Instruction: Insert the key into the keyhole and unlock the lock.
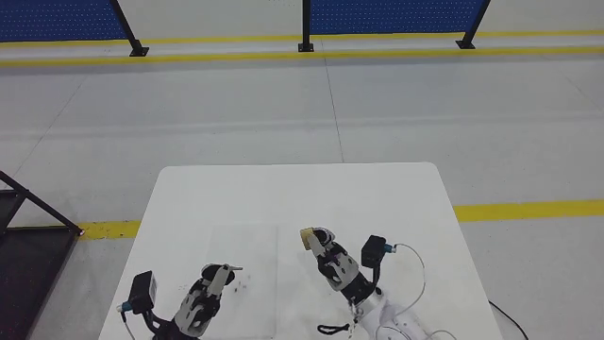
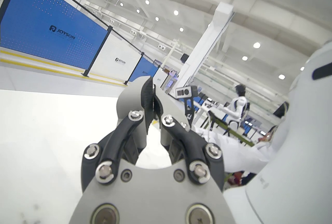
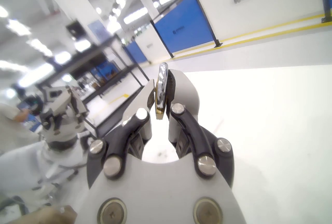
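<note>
Two robot arms are held low over the near end of the desk (image 1: 283,198), side by side and well apart. The right arm (image 1: 347,281) extends farther out, its forearm slanting inward. The right gripper (image 1: 311,237) points away from the body, its fingers (image 3: 182,85) clamped on a lock (image 3: 161,91) that stands on edge between the pads. The left arm (image 1: 193,310) sits closer to the body, also angled inward. The left gripper (image 2: 150,86) is drawn tight, its black pads (image 2: 147,95) pressed together at the tips. Whether anything is pinched between them cannot be made out.
</note>
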`<state>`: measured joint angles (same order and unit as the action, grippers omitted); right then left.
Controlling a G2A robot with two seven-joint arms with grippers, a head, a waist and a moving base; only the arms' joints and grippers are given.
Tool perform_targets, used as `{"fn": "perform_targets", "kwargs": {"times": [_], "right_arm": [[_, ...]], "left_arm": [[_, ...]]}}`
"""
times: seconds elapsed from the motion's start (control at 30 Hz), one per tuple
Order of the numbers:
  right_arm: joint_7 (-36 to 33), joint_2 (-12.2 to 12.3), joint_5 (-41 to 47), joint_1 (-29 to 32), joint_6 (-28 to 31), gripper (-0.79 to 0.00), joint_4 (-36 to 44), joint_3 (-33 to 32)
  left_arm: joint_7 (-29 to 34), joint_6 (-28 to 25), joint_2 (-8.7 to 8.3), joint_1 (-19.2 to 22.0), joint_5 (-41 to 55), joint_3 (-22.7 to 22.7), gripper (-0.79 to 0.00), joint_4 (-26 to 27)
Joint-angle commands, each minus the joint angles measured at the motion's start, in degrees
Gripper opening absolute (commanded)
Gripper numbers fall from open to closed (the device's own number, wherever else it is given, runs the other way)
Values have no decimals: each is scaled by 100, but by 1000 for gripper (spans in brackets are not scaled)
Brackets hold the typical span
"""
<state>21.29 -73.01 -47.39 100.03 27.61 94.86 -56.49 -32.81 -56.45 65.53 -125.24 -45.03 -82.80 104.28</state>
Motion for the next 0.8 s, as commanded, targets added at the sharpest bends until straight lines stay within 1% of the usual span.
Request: {"fn": "perform_targets", "kwargs": {"times": [0.0, 0.07, 0.23, 0.37, 0.47, 0.53, 0.77], "right_arm": [[256, -43, 263, -67, 188, -785, -155, 133], [481, -98, 610, -128, 583, -785, -341, 338], [757, -213, 1290, -377, 1438, -785, -735, 685], [1122, -305, 1303, -490, 1769, -785, -924, 881], [1397, -367, 1171, -558, 1937, -785, -1019, 979], [1523, -394, 1047, -602, 1918, -785, -1091, 982], [1523, -394, 1047, -602, 1918, -785, -1091, 982]], "left_arm": [[-83, -142, 30, 71, 301, 267, -785, -106], [-191, -155, 68, 162, 587, 540, -785, -172], [-513, -155, 174, 429, 1018, 1151, -785, -369], [-815, -155, 271, 652, 1069, 1510, -785, -564], [-1007, -152, 346, 801, 983, 1708, -785, -735], [-1013, -108, 376, 875, 876, 1769, -785, -832], [-1013, -108, 376, 875, 876, 1769, -785, -832]]}}
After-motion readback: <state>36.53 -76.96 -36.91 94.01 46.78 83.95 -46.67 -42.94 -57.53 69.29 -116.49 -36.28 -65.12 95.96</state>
